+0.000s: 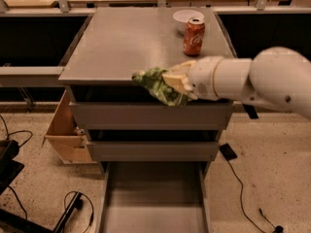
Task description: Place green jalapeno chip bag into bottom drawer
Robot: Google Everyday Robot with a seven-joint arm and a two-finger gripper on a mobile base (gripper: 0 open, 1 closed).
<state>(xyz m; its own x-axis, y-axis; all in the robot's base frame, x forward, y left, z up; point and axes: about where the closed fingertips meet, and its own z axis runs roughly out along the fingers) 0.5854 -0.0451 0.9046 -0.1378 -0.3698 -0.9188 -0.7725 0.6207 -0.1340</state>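
Payload: mottled green wrinkly foil chip bag (154, 83), pinched in my hand (177, 84); likely light, soft, slippery; hold mid-body, gently, above open grey metal bottom drawer (153, 205).

The red soda can (194, 36) stands upright at the right rear of the grey worktop (121, 42). A white bowl (187, 17) sits just behind it. My claw (177, 84) is at the worktop's front edge, well apart from both. Two upper drawers (150, 116) are shut. An open tan box (65, 135) stands left of the cabinet. Black cables (77, 205) lie on the speckled floor (272, 169).
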